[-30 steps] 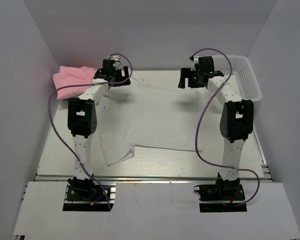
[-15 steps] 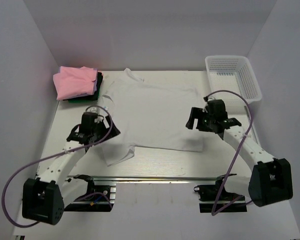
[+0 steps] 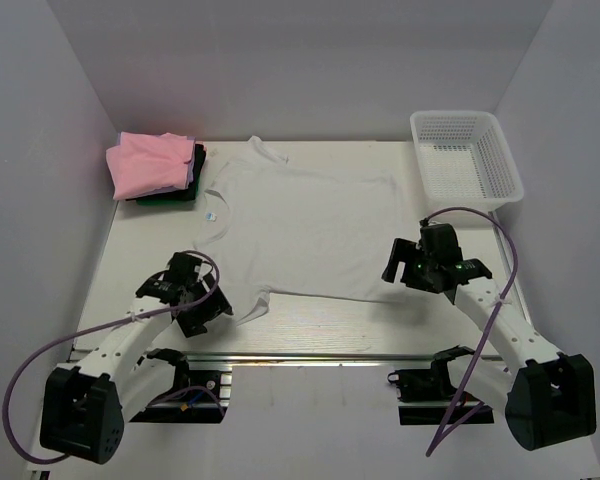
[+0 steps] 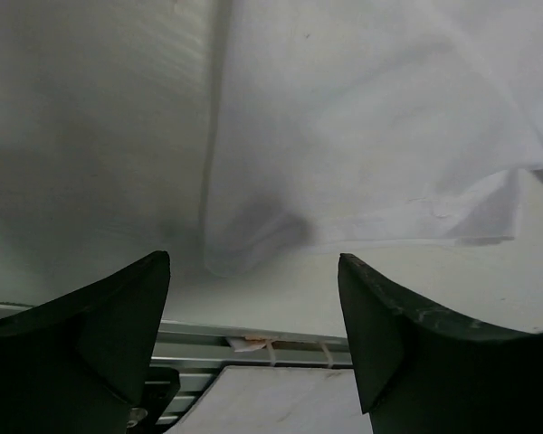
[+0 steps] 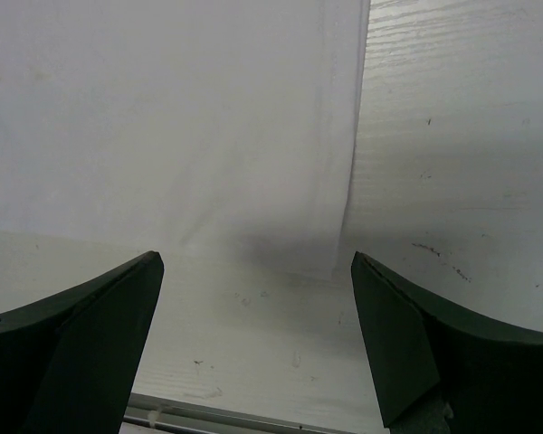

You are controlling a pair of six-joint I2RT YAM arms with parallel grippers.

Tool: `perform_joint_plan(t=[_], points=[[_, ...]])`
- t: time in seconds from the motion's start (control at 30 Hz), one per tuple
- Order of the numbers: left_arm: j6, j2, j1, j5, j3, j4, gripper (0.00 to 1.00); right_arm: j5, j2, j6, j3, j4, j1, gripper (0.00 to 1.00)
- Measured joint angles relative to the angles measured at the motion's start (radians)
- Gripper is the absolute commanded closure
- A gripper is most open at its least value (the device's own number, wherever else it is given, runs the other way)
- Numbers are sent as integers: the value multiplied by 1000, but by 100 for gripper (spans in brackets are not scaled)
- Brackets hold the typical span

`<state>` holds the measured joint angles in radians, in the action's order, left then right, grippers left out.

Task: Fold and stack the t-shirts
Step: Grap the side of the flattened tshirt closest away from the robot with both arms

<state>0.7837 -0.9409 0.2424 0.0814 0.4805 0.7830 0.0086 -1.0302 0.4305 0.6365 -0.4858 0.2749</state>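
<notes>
A plain white t-shirt lies spread flat on the table, collar to the left. My left gripper hovers open at its near-left sleeve. In the left wrist view the sleeve's corner sits just beyond the open left gripper, with nothing between the fingers. My right gripper stands open at the shirt's near-right hem corner. The right gripper holds nothing. A folded pink t-shirt rests on darker folded ones at the far left.
A white mesh basket stands at the far right corner. The table's near metal rail runs just below the left gripper. Purple cables loop from both arms.
Both arms have swung back from the table's far side to its near side and dropped low over the shirt's near corners. The left jaws have narrowed slightly.
</notes>
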Motion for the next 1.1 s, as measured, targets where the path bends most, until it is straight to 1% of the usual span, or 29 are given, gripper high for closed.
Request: perform_joint_plan(t=[0.07,0.1,0.13,0.17,0.23,0.27,0.3,0.5,0.6,0.7,0.73,0.8,0.83,0.87,0.97,1.1], points=[[11,-29,10,-8,0,13,22,5,0,8,-3,0,-1,10],[16,-38,14,-12,-3,13,33,6,0,10,-7,-2,-1,10],[24,-46,19,-16,-8,10,39,8,0,12,-11,-5,-1,10],[21,-58,23,-22,-16,9,56,9,0,13,-13,-9,-1,10],[29,-72,24,-29,-21,10,69,11,-5,16,-13,-13,-1,10],[31,-80,24,-34,-24,6,79,11,-9,17,-13,-14,-2,10],[36,-83,24,-37,-25,3,99,11,-12,19,-13,-14,-2,10],[14,-85,25,-32,-29,-57,100,10,-40,34,-19,-14,-4,10],[-7,-85,25,-16,-29,-91,100,11,-64,42,-45,-6,-4,12],[-26,-84,26,1,-20,-103,100,10,-97,56,-74,16,-4,18],[-33,-84,26,5,-11,-101,100,9,-109,60,-81,29,-4,24],[-45,-75,26,8,9,-103,100,7,-134,66,-91,55,-4,29],[-54,-66,26,13,20,-104,100,4,-145,68,-94,67,-4,34],[-61,-60,26,18,29,-108,100,0,-154,71,-96,80,-4,56],[-82,-34,26,44,53,-138,100,-16,-179,77,-97,125,-5,100],[-117,-27,26,75,113,-178,100,-34,-189,87,-96,139,-5,100]])
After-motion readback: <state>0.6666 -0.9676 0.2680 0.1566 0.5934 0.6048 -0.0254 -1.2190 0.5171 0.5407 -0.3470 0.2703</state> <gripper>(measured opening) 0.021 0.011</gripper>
